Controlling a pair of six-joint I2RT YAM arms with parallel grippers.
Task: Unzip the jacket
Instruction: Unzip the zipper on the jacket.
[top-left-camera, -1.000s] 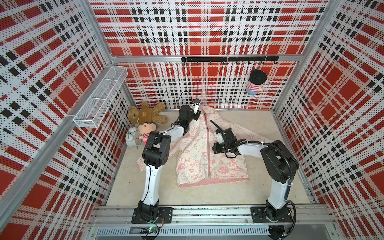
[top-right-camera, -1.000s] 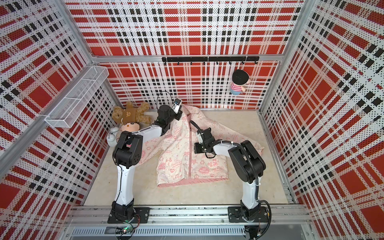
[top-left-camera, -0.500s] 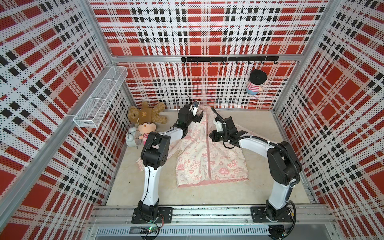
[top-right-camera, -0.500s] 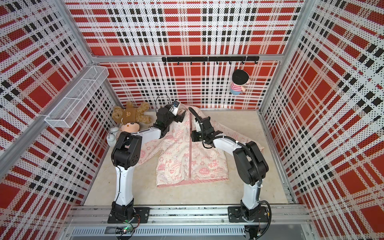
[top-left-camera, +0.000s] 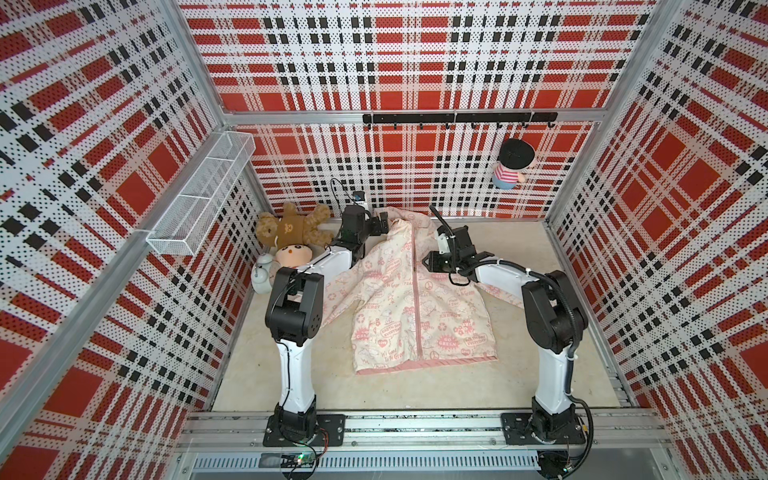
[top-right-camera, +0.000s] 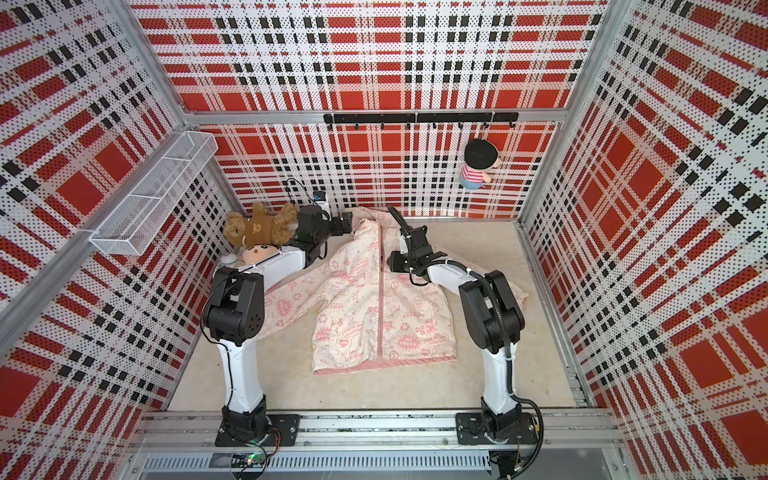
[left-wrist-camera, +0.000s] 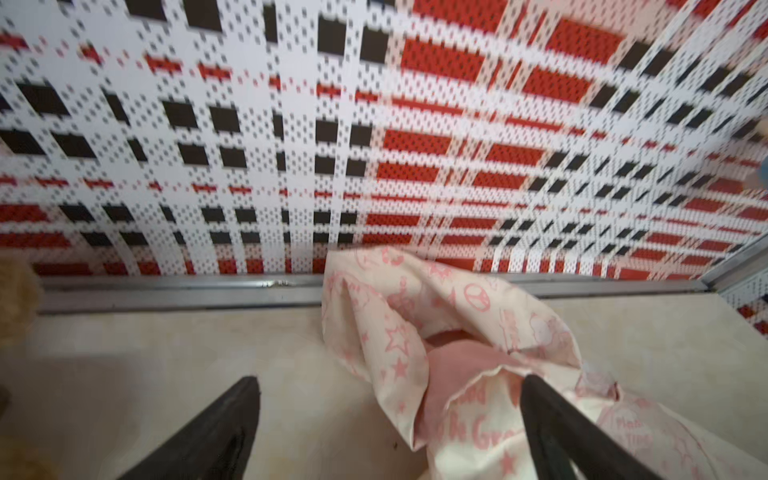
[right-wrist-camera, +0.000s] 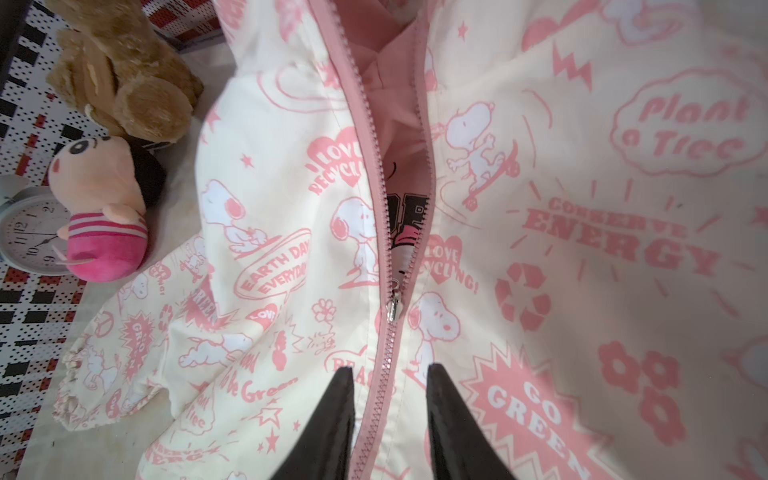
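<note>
The cream jacket with pink prints lies flat on the table, hood toward the back wall. Its pink zipper is parted at the collar, and the silver slider sits at the upper chest. My right gripper hovers over the chest, open a little. The closed zipper line runs between its fingertips and nothing is gripped. My left gripper stands wide open at the hood. Loose hood fabric lies by one finger.
A brown teddy bear, a small doll and a white alarm clock crowd the back left corner beside my left arm. A wire basket hangs on the left wall. A doll hangs from the hook rail.
Both grippers were shut a second ago and have opened, the left one wide. The collar has dropped in loose folds. My right gripper moved up the jacket toward the collar.
</note>
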